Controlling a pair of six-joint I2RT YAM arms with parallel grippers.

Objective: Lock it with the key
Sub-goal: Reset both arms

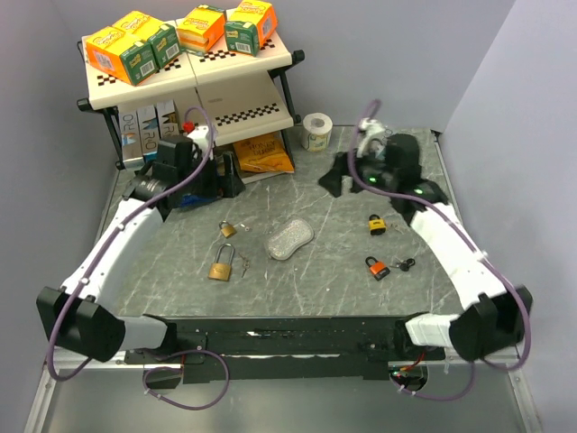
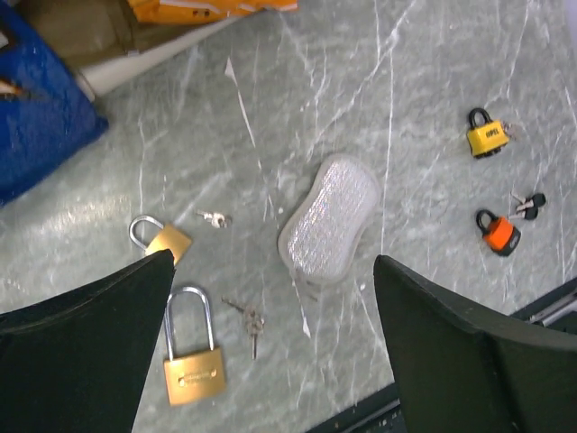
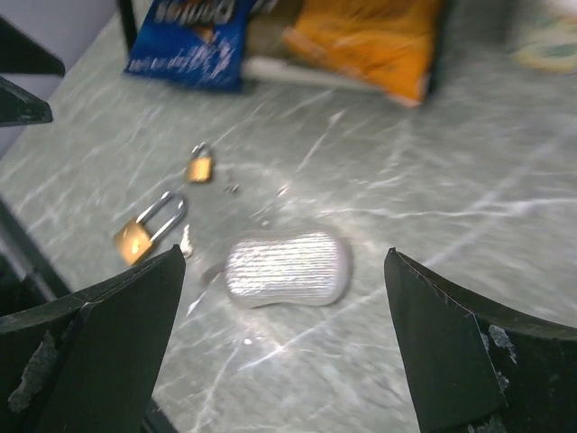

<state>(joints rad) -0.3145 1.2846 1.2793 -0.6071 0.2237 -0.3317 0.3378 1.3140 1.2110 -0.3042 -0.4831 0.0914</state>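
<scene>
A large brass padlock (image 1: 222, 265) lies with its shackle up at the table's left centre, also seen in the left wrist view (image 2: 191, 361) and the right wrist view (image 3: 144, 230). A small key bunch (image 2: 251, 320) lies just right of it. A small brass padlock (image 1: 227, 229) (image 2: 160, 238) lies behind it, with a tiny key (image 2: 215, 217) beside it. A yellow padlock (image 1: 376, 223) (image 2: 485, 135) and an orange padlock (image 1: 377, 267) (image 2: 499, 233) with black-headed keys (image 2: 527, 206) lie on the right. My left gripper (image 1: 227, 180) (image 2: 270, 343) and my right gripper (image 1: 341, 176) (image 3: 284, 343) hover high, both open and empty.
A silvery oval pad (image 1: 289, 237) (image 2: 329, 219) (image 3: 287, 269) lies mid-table. A two-tier shelf (image 1: 252, 68) with boxes stands at the back left, with an orange snack bag (image 1: 261, 153) and a blue bag (image 3: 189, 41) under it. A toilet paper roll (image 1: 316, 132) stands at the back.
</scene>
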